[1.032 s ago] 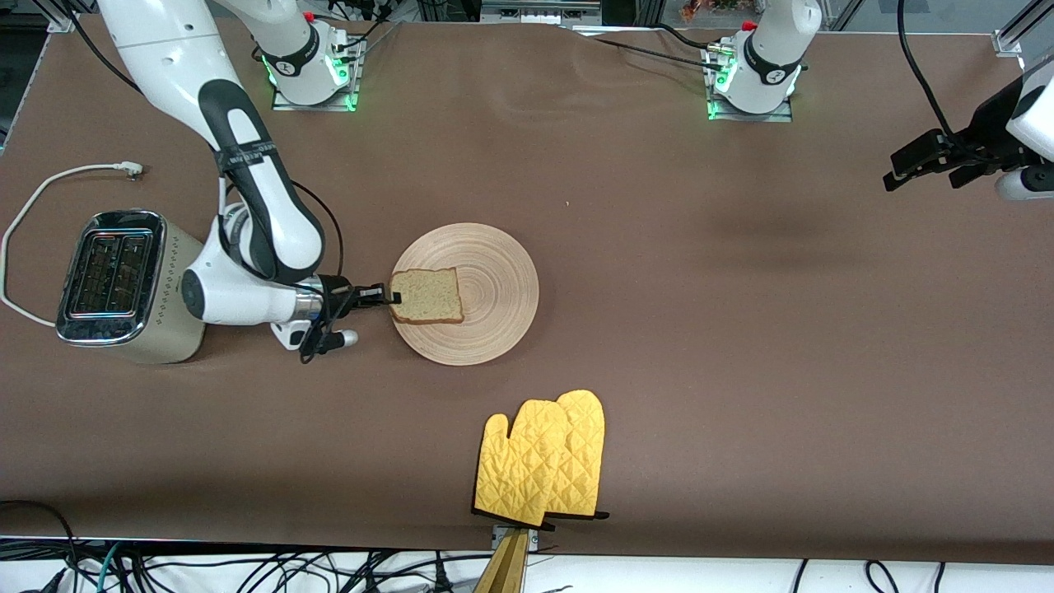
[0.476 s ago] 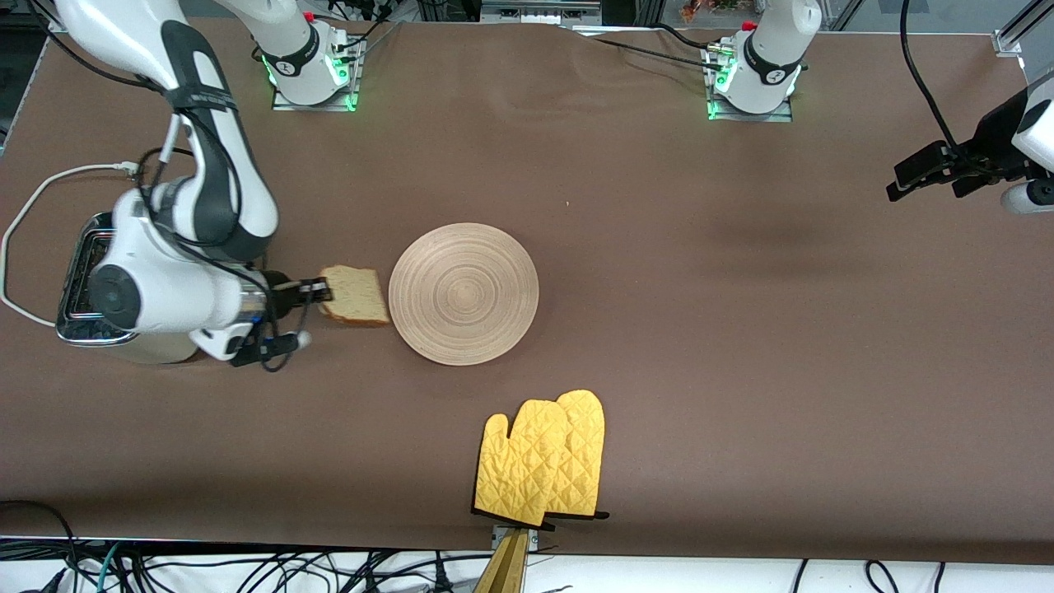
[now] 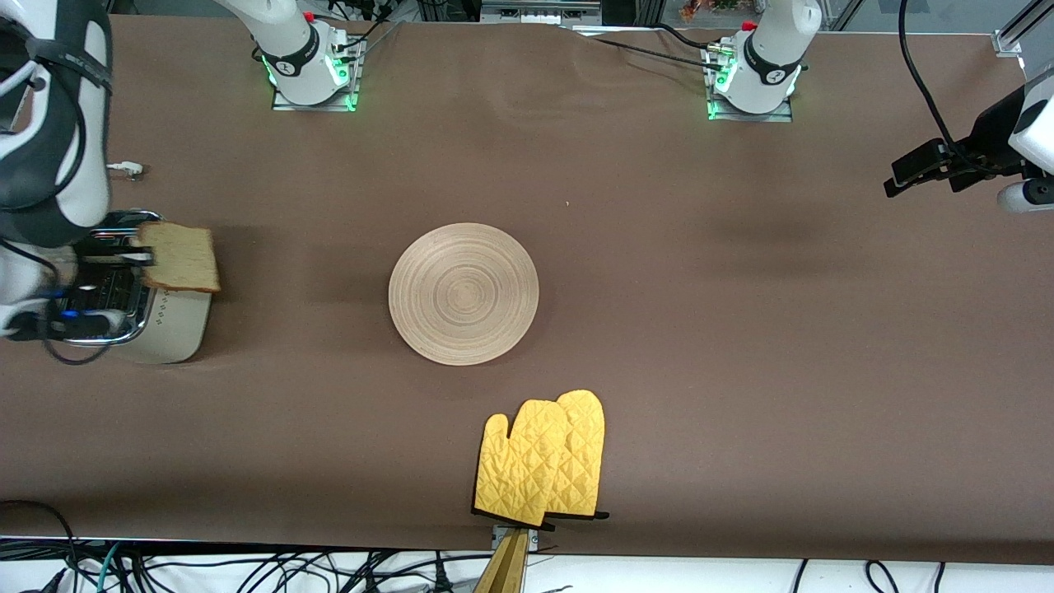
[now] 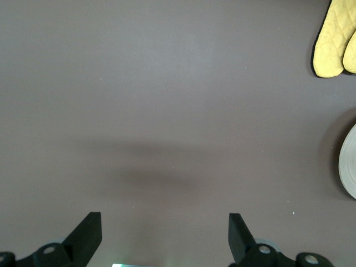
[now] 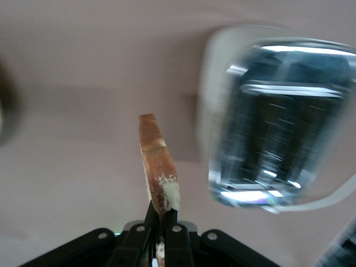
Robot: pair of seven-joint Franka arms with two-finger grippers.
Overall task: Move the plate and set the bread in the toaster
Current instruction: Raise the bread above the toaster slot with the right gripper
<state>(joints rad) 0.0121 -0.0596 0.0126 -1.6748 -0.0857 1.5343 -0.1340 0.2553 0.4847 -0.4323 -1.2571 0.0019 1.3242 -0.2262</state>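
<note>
Right gripper (image 3: 136, 258) is clenched on one edge of the bread (image 3: 181, 258), carried in the air over the toaster (image 3: 132, 288) at the right arm's end of the table. In the right wrist view the slice (image 5: 158, 169) stands edge-on between the fingers, with the toaster's chrome top and two slots (image 5: 278, 122) offset to one side, not yet under it. Judgement: the coming move turns on bringing the slice's long edge parallel to a slot and directly above it. Both slots appear empty, though blur limits certainty. Plate (image 3: 464, 294) lies bare mid-table. Yellow oven mitts (image 3: 543, 457) lie nearer the front camera. Left gripper (image 3: 935, 167) waits released over the left arm's end.
</note>
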